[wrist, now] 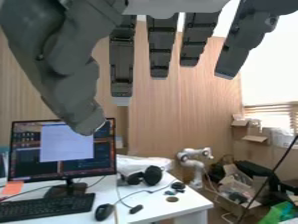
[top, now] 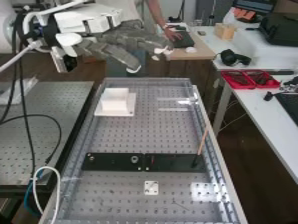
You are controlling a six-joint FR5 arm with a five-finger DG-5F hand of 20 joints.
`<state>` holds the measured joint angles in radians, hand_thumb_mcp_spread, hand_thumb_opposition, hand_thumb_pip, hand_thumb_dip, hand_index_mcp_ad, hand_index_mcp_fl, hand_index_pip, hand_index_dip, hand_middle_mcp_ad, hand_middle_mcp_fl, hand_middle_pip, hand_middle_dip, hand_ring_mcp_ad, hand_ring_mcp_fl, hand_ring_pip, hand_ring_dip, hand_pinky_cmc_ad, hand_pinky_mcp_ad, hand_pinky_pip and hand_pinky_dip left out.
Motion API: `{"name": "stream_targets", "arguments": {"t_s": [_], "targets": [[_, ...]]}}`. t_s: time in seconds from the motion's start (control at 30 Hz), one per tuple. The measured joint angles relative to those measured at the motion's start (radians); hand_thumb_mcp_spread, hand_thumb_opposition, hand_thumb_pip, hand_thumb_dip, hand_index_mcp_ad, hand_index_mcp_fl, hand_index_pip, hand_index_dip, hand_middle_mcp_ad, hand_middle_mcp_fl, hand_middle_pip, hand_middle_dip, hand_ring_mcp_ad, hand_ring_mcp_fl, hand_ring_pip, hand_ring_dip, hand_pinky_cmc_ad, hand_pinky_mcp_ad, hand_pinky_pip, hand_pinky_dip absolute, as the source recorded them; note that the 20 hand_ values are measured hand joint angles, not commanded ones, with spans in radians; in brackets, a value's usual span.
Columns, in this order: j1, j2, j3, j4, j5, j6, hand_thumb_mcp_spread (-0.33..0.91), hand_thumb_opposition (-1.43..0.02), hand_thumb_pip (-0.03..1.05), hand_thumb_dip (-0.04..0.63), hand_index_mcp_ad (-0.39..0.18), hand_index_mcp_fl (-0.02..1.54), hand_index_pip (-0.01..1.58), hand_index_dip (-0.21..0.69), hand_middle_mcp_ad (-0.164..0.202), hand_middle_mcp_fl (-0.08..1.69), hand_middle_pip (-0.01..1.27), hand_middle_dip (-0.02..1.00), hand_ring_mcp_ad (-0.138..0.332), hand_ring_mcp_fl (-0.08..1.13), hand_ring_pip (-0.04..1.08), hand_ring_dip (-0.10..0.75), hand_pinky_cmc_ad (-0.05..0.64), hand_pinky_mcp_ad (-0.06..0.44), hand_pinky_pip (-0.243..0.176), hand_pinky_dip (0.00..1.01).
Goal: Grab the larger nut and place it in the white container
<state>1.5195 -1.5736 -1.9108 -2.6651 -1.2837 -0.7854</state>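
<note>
Hand [top: 120, 46] up above the bench's far end, fingers straight and spread, thumb held apart; white container [top: 116, 100] beneath it on the far part of the perforated metal bench [top: 166, 131], toward the high view's left. Nearer, the flat black bar [top: 169, 163] carries the smaller nut [top: 91, 157] and the bearing [top: 134, 159], a thin stick [top: 203, 142] standing tilted at its right end, a small white square plate [top: 151, 188] just below. Room: red trays [top: 250, 86] on a white side table, and, in the wrist view, monitor [wrist: 93, 155], keyboard [wrist: 46, 206], wood-panelled wall [wrist: 173, 105].
</note>
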Motion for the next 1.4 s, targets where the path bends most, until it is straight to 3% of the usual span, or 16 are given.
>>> {"name": "stream_targets", "arguments": {"t_s": [0.33, 0.97, 1.1, 1.27, 1.33, 1.4], "targets": [[-0.015, -0.049, 0.061, -0.069, -0.055, 0.024, 0.26, -0.83, 0.82, 0.239, -0.141, 0.0, 1.09, -0.042, 0.051, 0.13, 0.13, 0.25, 0.099, 0.02, 0.11, 0.112, 0.278, 0.243, -0.059, 0.47], [-0.037, -0.064, 0.114, -0.104, -0.118, -0.006, 0.26, -0.83, 0.82, 0.239, -0.143, 0.01, 1.04, -0.042, 0.051, 0.13, 0.13, 0.25, 0.099, 0.02, 0.11, 0.112, 0.278, 0.243, -0.059, 0.45], [-0.043, -0.064, 0.122, -0.118, -0.133, -0.012, 0.24, -0.83, 0.81, 0.239, -0.143, 0.0, 0.91, -0.042, 0.051, 0.13, 0.13, 0.25, 0.099, 0.02, 0.11, 0.112, 0.278, 0.248, -0.059, 0.45], [-0.054, -0.065, 0.133, -0.158, -0.161, -0.01, 0.19, -0.81, 0.76, 0.236, -0.148, 0.0, 0.55, -0.042, 0.051, 0.13, 0.13, 0.25, 0.098, 0.02, 0.11, 0.112, 0.276, 0.243, -0.059, 0.45], [-0.057, -0.063, 0.131, -0.157, -0.167, -0.01, 0.18, -0.8, 0.76, 0.236, -0.148, 0.01, 0.38, -0.042, 0.049, 0.13, 0.13, 0.25, 0.091, 0.02, 0.11, 0.112, 0.276, 0.262, -0.059, 0.45], [-0.059, -0.059, 0.126, -0.15, -0.172, -0.011, 0.16, -0.79, 0.76, 0.234, -0.145, 0.01, 0.32, -0.042, 0.051, 0.13, 0.13, 0.25, 0.094, 0.02, 0.11, 0.112, 0.278, 0.264, -0.059, 0.45]]}}
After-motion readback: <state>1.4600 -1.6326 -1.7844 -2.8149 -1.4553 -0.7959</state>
